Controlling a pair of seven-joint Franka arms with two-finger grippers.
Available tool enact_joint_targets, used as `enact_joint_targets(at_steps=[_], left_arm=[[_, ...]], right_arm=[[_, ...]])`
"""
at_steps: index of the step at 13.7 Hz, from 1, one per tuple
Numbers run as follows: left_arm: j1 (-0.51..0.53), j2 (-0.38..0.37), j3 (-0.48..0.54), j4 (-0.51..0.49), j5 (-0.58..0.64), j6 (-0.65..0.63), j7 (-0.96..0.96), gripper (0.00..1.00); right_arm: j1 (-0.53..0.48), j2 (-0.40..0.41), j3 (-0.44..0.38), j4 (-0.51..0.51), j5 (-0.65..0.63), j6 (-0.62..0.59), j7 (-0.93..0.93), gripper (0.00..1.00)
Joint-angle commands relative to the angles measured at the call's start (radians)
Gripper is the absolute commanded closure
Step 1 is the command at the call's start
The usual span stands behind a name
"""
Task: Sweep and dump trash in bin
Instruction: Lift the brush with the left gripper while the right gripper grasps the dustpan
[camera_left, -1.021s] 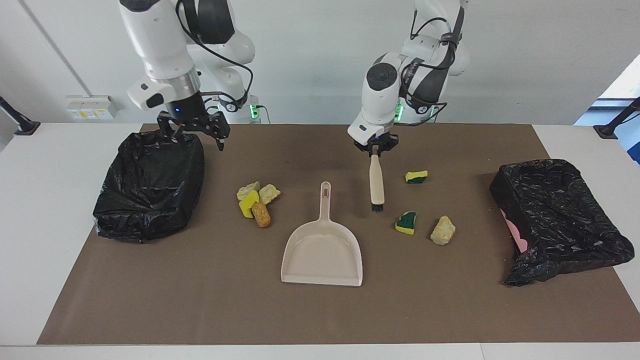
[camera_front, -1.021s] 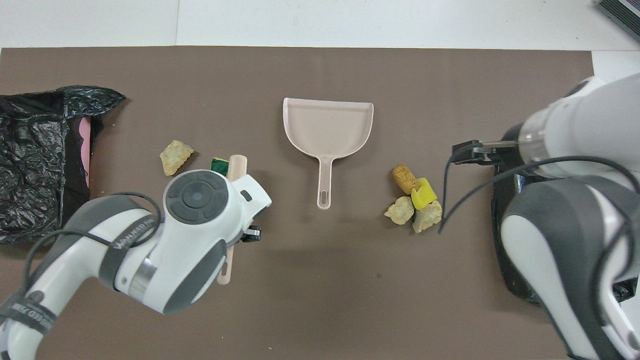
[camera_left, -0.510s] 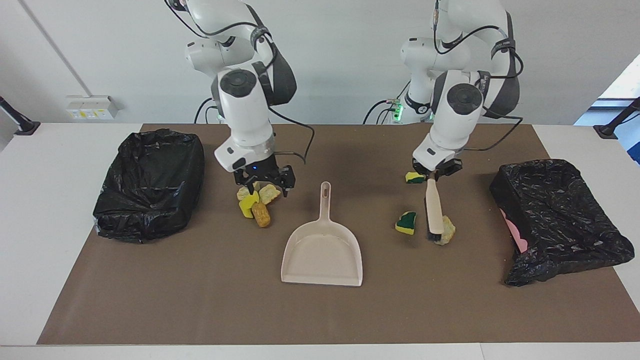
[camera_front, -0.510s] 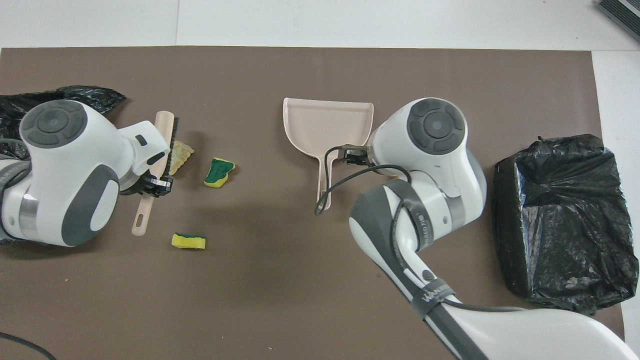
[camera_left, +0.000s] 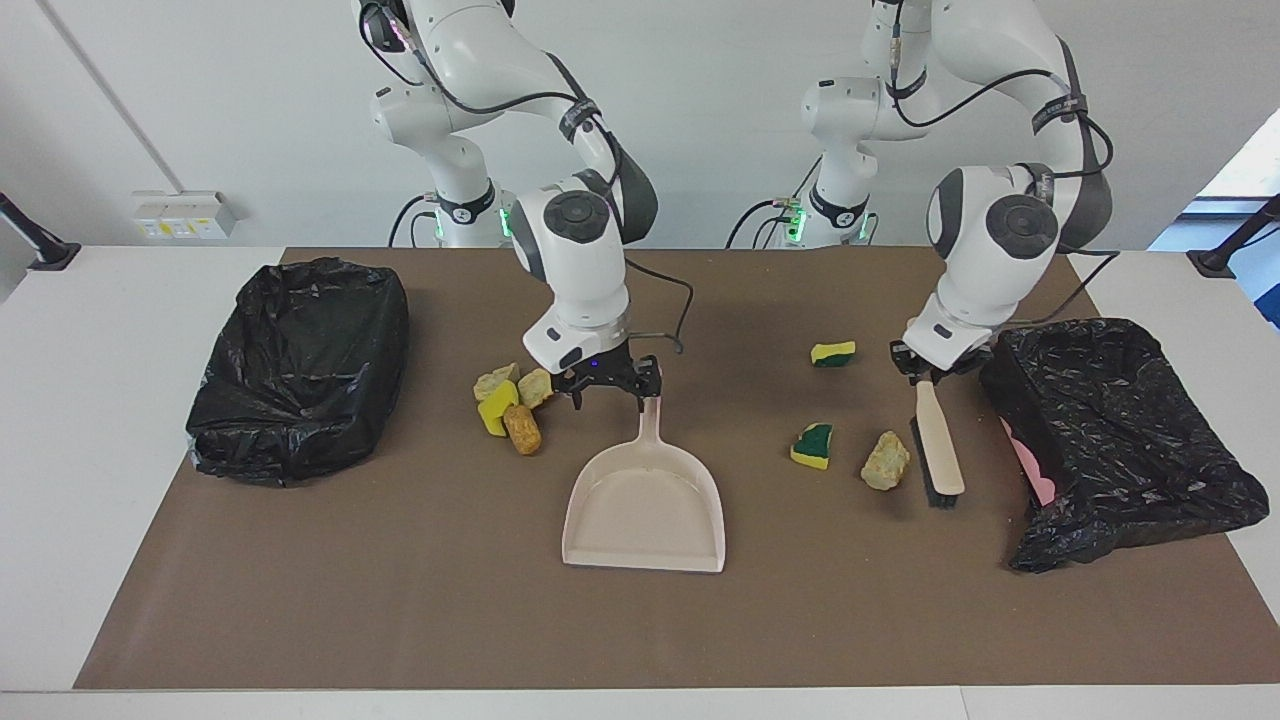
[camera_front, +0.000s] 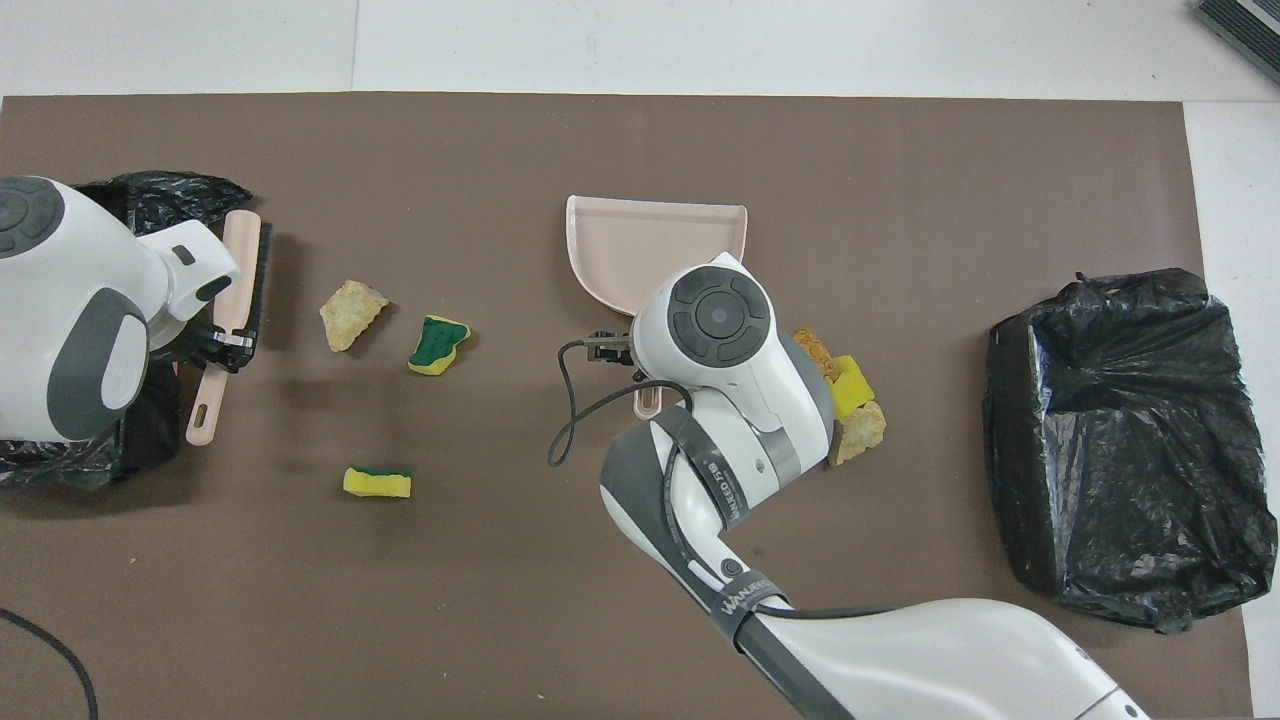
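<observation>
Facing view: left gripper (camera_left: 932, 371) clamped on brush (camera_left: 938, 445), right gripper (camera_left: 608, 388) spread over handle of empty dustpan (camera_left: 645, 505), trash (camera_left: 513, 403) unswept mid-mat; overhead view: apparently nothing inside either bin (camera_front: 1130, 440), sweeping and dumping outstanding.

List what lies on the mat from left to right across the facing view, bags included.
Black bag → cluster of foam chunks → dustpan, right hand at its handle → two yellow-and-green sponge pieces → beige chunk → brush held by left hand → second black bag.
</observation>
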Motion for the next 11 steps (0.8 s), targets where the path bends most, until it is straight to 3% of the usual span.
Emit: enact_joint_targets(at_steps=[1,2,4,5,7,11], left_arm=[[-0.009,-0.044,-0.022,-0.073,0.012,0.035,0.008,1.00],[-0.023,-0.056,-0.024,-0.100,0.010,0.036,0.008,1.00],[-0.075,-0.085,-0.025,-0.146,0.007,0.035,0.008,1.00],[-0.095,-0.094,-0.025,-0.157,-0.006,0.027,0.010,1.00],[-0.137,-0.104,-0.025,-0.173,-0.052,0.024,0.011,1.00],[-0.188,-0.119,-0.024,-0.109,-0.062,-0.141,-0.016,1.00]], right_arm=[[0.014,-0.009,0.003,-0.009,0.011,-0.024,0.016,0.00],[0.012,-0.009,0.003,-0.010,0.009,-0.030,0.010,0.09],[0.006,-0.006,0.003,-0.010,0.009,-0.025,-0.004,0.51],[0.002,-0.004,0.003,-0.010,0.008,-0.025,-0.016,0.61],[0.003,-0.006,0.003,-0.010,0.005,-0.027,-0.026,1.00],[0.011,-0.010,0.007,-0.003,0.008,-0.047,-0.121,1.00]])
